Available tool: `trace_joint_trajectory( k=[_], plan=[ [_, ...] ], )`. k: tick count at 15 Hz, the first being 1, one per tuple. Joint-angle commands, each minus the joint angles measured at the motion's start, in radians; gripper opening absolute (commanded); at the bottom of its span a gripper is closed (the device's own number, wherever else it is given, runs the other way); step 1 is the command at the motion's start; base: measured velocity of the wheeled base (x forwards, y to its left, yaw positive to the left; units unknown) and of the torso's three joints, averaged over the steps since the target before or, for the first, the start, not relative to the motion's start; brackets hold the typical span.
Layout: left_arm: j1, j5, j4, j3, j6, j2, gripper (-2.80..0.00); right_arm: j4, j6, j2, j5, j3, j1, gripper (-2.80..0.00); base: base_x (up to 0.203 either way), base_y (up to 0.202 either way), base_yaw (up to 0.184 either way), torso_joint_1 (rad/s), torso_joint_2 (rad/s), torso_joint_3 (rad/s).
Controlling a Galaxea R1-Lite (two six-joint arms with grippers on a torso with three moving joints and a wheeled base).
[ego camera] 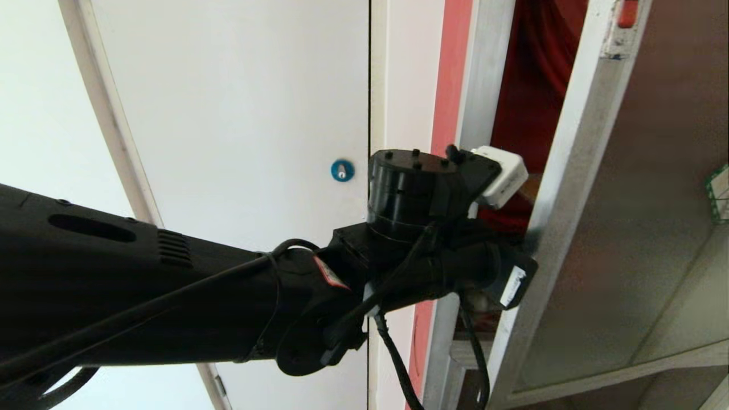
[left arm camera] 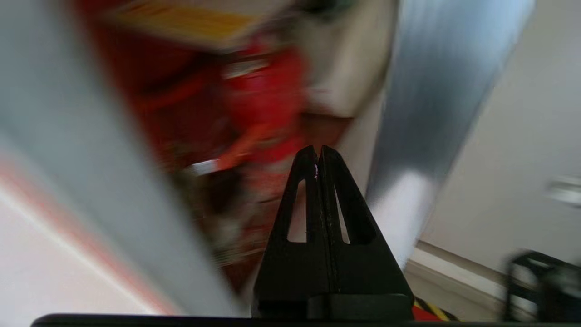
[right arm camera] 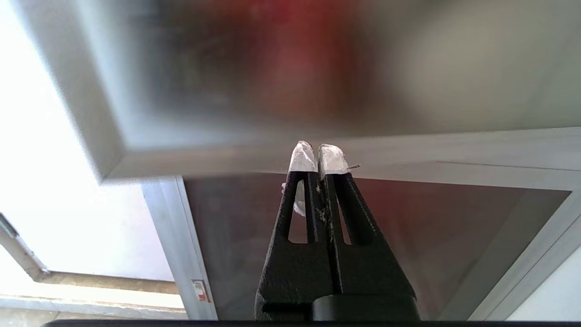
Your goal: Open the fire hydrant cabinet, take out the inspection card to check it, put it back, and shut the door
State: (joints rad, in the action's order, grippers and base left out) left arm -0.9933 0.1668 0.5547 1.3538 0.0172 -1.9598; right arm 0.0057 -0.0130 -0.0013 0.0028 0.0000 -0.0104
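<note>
Door [ego camera: 638, 228] of dark tinted glass in an aluminium frame stands swung open at the right of the head view, its pale frame edge running diagonally from the upper right down to the lower middle. Between that edge and a silver upright left of it, the red inside of the fire hydrant cabinet [ego camera: 535, 85] shows as a narrow gap. The left arm crosses the lower left of the frame and ends at this gap, wrist against the door's edge. In the left wrist view the left gripper [left arm camera: 319, 154] has its jaws pressed together, holding nothing, pointing at blurred red fittings. The right gripper [right arm camera: 318, 156], jaws together and empty, hangs before a lower glass door [right arm camera: 408, 236]. A grey-white panel door [ego camera: 239, 114] with a blue round lock [ego camera: 342, 170] fills the upper left.
</note>
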Motion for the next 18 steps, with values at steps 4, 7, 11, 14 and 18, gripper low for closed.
trace_joint_trajectory(
  k=[4, 7, 11, 14, 18],
  plan=[
    [-0.142, 0.0, 0.008, -0.106, -0.003, 0.134, -2.8, 0.0, -0.001, 0.001, 0.0, 0.0, 0.0, -2.8, 0.0, 0.0, 0.0, 0.0, 0.0, 0.0],
    [-0.214, -0.001, 0.008, -0.143, -0.003, 0.161, -2.8, 0.0, -0.001, 0.001, 0.0, 0.0, 0.0, -2.8, 0.0, 0.0, 0.0, 0.0, 0.0, 0.0],
    [-0.274, -0.003, 0.01, -0.138, -0.002, 0.114, -2.8, 0.0, -0.001, 0.001, 0.0, 0.0, 0.0, -2.8, 0.0, 0.0, 0.0, 0.0, 0.0, 0.0],
    [-0.313, -0.005, 0.013, -0.125, 0.001, 0.071, -2.8, 0.0, -0.001, 0.001, 0.0, 0.0, 0.0, -2.8, 0.0, 0.0, 0.0, 0.0, 0.0, 0.0],
    [-0.356, -0.062, 0.014, -0.094, 0.001, 0.016, -2.8, 0.0, -0.001, 0.001, 0.0, 0.0, 0.0, -2.8, 0.0, 0.0, 0.0, 0.0, 0.0, 0.0]
  ],
)
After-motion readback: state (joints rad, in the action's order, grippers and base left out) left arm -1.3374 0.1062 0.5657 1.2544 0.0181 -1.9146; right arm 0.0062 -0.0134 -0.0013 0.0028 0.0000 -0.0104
